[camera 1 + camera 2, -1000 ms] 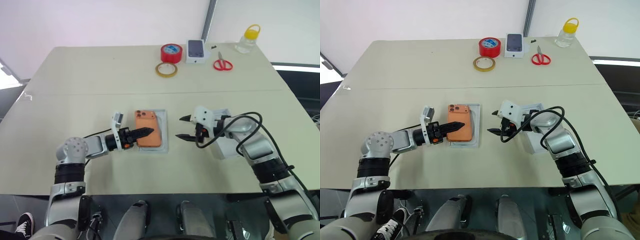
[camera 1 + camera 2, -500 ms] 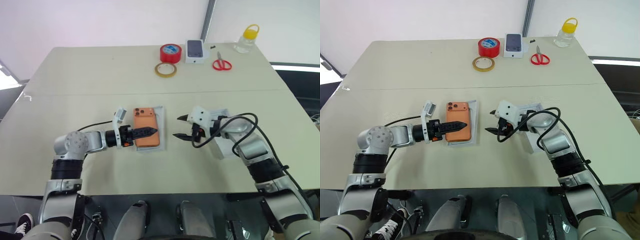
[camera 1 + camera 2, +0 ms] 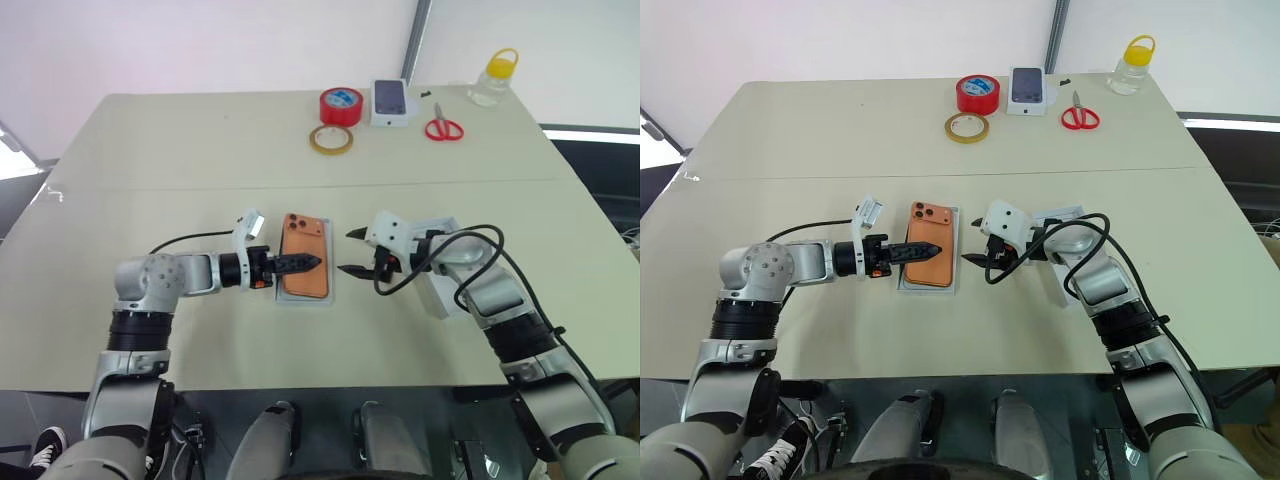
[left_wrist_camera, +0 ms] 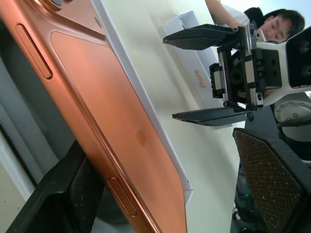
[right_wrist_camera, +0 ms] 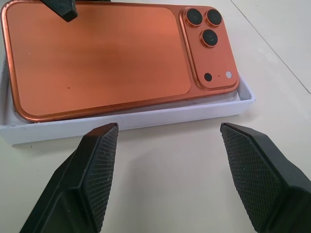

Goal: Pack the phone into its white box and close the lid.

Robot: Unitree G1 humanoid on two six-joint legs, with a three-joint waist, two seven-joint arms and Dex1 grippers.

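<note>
The orange phone (image 3: 305, 268) lies tilted, camera side up, with only its right edge inside the white box (image 5: 146, 119), a shallow tray in the middle of the table. My left gripper (image 3: 312, 263) reaches over the phone from the left, open, its fingers (image 4: 272, 184) spread wide on either side of the phone. Just right of the tray, my right gripper (image 3: 345, 252) faces the long wall, open and holding nothing. The lid (image 3: 447, 297) rests on the table to the right, partly hidden under my right forearm.
Along the far edge stand a red tape roll (image 3: 342, 105), a yellowish tape ring (image 3: 331, 139), a small white box picturing a dark phone (image 3: 392, 102), red scissors (image 3: 445, 129) and a yellow-capped bottle (image 3: 497, 78). A person (image 4: 262, 24) is to the right of the table.
The phone hung over the tray's left side and is now over it, with its left edge raised. My left gripper rolled and spread its fingers wider. The right gripper has hardly shifted.
</note>
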